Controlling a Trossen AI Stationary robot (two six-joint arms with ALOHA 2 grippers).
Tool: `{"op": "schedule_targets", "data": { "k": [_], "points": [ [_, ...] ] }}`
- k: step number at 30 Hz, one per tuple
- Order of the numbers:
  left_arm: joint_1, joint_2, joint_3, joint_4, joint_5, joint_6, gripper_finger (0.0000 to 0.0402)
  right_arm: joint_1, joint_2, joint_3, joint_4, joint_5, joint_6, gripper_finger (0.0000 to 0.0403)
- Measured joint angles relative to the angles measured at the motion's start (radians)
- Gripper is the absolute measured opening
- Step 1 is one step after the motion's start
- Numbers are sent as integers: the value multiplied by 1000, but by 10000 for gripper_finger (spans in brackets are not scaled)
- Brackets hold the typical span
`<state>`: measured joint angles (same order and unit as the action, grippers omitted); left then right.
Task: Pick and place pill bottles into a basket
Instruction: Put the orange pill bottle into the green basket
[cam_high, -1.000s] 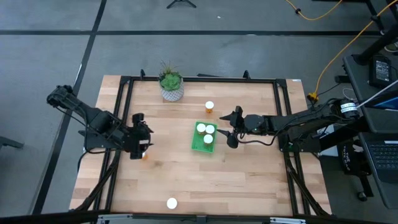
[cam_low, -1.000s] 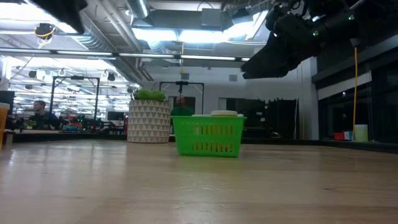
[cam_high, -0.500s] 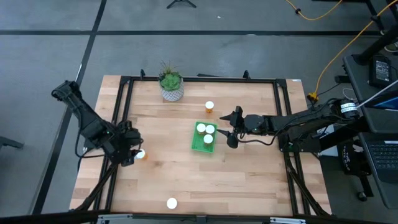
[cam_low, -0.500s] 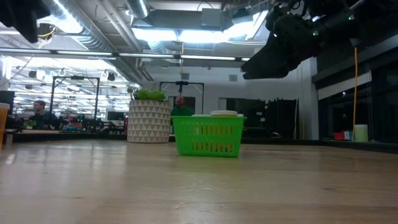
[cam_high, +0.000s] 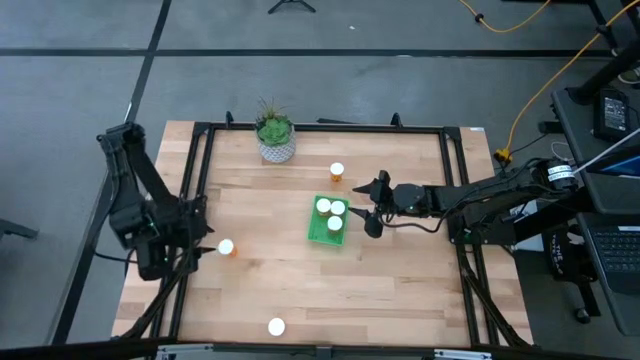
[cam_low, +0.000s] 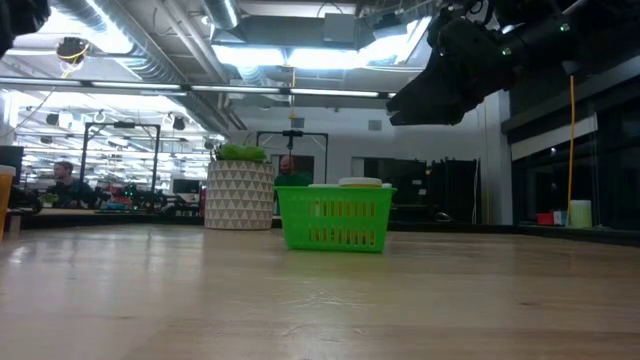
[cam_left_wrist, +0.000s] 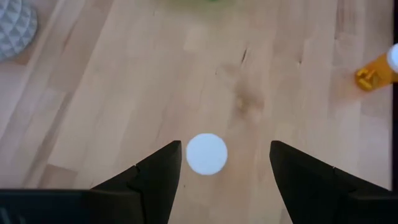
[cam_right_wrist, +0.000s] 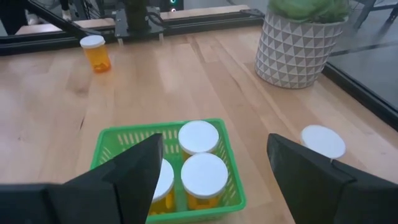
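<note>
The green basket (cam_high: 328, 224) sits mid-table with three white-capped pill bottles (cam_right_wrist: 198, 136) upright in it. Three more bottles stand on the wood: one left of centre (cam_high: 226, 247), one near the front edge (cam_high: 276, 326), one behind the basket (cam_high: 337, 172). My left gripper (cam_high: 192, 246) hangs open above the table's left side, just left of the nearest bottle, whose white cap (cam_left_wrist: 206, 154) shows beyond the gap between its fingers. My right gripper (cam_high: 369, 207) hovers open and raised at the basket's right side (cam_right_wrist: 214, 146), holding nothing.
A white patterned pot with a green plant (cam_high: 275, 140) stands at the far edge, left of centre. A black frame (cam_high: 320, 127) runs around the tabletop. Bare wood lies between the basket and the near edge.
My left gripper has swung away from the bottle left of centre toward the table's left edge, rolling as it went, with its fingers still apart. The bottle stays standing where it was. My right arm has kept still.
</note>
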<state>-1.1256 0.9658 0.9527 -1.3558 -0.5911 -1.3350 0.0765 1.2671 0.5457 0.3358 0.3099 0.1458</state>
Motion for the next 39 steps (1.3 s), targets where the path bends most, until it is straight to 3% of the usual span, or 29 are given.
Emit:
{"op": "schedule_targets", "data": {
  "k": [6,12,22,30,39],
  "points": [
    [-54,61,-35,-23,-13,-107,239,0,0,0,0,0,7,291],
    [-121,137,-131,54,17,-280,239,0,0,0,2,0,6,291],
    [-229,297,-205,136,-42,-556,239,0,0,0,2,0,4,291],
    [-239,423,-207,170,-44,-611,239,0,0,0,5,0,7,291],
    [-237,429,-207,171,-49,-705,239,0,0,0,6,0,10,291]
  ]
}}
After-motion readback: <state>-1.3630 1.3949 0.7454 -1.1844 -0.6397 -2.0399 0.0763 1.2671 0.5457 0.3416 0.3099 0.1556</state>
